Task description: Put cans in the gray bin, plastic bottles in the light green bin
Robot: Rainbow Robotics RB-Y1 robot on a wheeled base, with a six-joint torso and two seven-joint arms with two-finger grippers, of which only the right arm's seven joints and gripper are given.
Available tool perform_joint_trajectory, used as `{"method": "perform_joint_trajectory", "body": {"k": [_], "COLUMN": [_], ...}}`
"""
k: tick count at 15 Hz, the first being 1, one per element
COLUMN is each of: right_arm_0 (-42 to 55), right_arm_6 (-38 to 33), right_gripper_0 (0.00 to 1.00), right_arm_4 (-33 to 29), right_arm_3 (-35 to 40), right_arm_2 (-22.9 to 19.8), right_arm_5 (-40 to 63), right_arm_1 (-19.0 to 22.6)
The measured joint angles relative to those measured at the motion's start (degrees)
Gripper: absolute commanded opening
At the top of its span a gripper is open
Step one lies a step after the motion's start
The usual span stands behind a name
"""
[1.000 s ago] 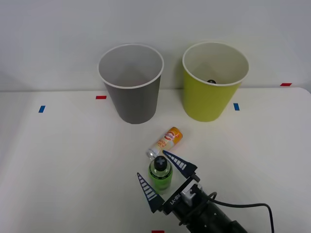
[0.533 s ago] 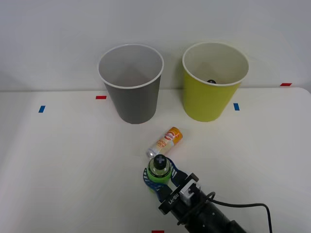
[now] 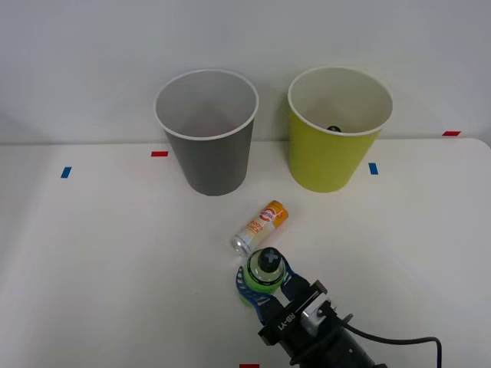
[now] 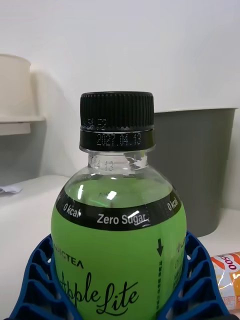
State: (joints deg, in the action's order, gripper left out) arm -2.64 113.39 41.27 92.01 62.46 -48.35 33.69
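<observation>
My right gripper (image 3: 266, 284) is shut on the green plastic bottle (image 3: 265, 273) with the black cap, held upright near the table's front. In the right wrist view the same green bottle (image 4: 118, 235) sits between the blue ribbed fingers (image 4: 37, 272). The orange and white can (image 3: 260, 226) lies on its side just beyond the bottle, and its end shows beside the finger as the can (image 4: 227, 277). The gray bin (image 3: 207, 132) stands at the back, with the light green bin (image 3: 336, 127) to its right; a dark cap (image 3: 333, 129) shows inside the green one. Behind the bottle rises the gray bin (image 4: 200, 167).
Small red and blue tape marks (image 3: 159, 153) dot the white table (image 3: 107, 261). A black cable (image 3: 399, 339) trails from my wrist at the front right. A white wall rises behind the bins.
My fingers closed from wide open onto the green bottle. The bottle then shifted a little to the right and toward the front with the gripper. The can has not moved.
</observation>
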Motion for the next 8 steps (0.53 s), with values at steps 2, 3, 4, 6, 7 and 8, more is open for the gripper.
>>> {"method": "perform_joint_trajectory", "body": {"k": [2,3,4,6,7,8], "right_arm_0": [2.99,4.78,6.31,8.37,9.33,10.20], "right_arm_6": [0.30,0.46,0.55,0.47,0.52,0.57], "right_gripper_0": [0.00,0.00,0.00,0.00,0.00,0.00], "right_arm_4": [0.76,0.55,-0.04,-1.31,-1.51,-1.62], "right_arm_3": [2.92,3.85,4.43,5.76,7.11,8.61], "right_arm_2": [-1.10,-2.59,-4.10,-6.18,-6.52,-6.66], "right_arm_5": [-0.20,-0.21,-0.20,-0.16,-0.10,-0.02], "right_arm_1": [1.53,2.08,2.31,2.77,3.12,3.55]}}
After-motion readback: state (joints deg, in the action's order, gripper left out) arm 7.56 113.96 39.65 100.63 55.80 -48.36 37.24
